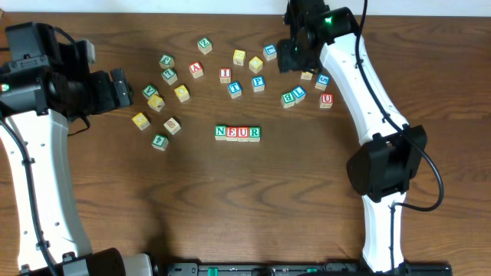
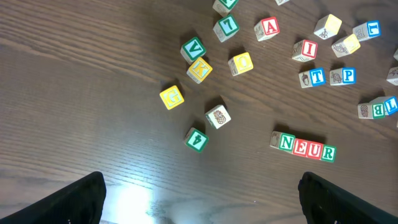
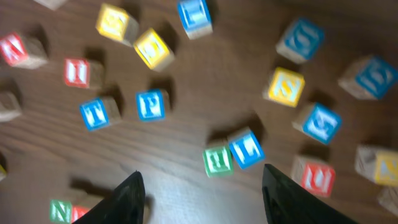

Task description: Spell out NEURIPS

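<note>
A row of cubes reading N, E, U, R [image 1: 238,133] lies at mid-table, also in the left wrist view as the NEUR row [image 2: 304,146]. Behind it among the loose cubes lie a red I cube [image 1: 225,74] [image 3: 78,73] and a blue P cube [image 1: 258,83] [image 3: 151,104]. A yellow-faced cube [image 3: 285,86] lies further right. My right gripper [image 1: 288,58] [image 3: 205,199] hovers open over the back-right cluster, nothing between its fingers. My left gripper [image 1: 125,88] [image 2: 202,205] stands wide open and empty at the left, over bare wood.
Loose cubes lie scattered across the back: a blue T [image 1: 235,89], a red A [image 1: 196,69], a red U [image 1: 326,100], and a green and a blue cube side by side [image 3: 231,154]. A green and yellow group [image 1: 157,100] sits beside the left gripper.
</note>
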You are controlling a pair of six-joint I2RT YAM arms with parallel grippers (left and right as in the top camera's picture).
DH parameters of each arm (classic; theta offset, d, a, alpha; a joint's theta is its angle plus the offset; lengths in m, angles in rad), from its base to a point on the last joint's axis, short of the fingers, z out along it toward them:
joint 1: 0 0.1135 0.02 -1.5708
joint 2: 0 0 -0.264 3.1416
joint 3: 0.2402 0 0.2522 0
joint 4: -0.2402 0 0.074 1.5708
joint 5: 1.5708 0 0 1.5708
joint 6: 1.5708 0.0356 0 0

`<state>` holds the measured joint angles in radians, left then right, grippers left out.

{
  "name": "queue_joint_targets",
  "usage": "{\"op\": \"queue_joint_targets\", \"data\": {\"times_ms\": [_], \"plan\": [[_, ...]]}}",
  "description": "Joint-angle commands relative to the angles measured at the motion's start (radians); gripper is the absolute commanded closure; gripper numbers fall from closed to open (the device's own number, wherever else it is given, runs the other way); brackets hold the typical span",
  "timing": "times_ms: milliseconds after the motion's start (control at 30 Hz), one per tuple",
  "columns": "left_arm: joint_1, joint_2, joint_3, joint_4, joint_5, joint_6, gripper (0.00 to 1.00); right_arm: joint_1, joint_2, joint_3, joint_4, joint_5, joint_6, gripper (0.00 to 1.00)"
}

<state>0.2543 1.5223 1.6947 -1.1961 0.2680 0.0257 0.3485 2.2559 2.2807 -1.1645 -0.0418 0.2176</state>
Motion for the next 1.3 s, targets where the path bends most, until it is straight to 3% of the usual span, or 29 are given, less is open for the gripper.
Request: {"op": "queue_joint_targets", "data": {"times_ms": [0,433,700,1267], "plan": [[0.002,-0.007,0.023,0.005,0.012,-0.001,0.02,0.02,0.045,0.016,0.039,-0.036,-0.008,0.45],[0.003,-0.006,0.023,0.035,0.012,-0.001,0.02,0.127,0.099,0.016,0.159,-0.062,0.013,0.46],[0.002,-0.006,0.023,0.039,0.012,-0.001,0.02,0.149,0.099,0.016,0.15,-0.017,0.013,0.47],[0.002,-0.006,0.011,0.023,0.012,-0.002,0.03,-0.05,-0.026,0.088,-0.225,-0.01,0.005,0.43]]}}
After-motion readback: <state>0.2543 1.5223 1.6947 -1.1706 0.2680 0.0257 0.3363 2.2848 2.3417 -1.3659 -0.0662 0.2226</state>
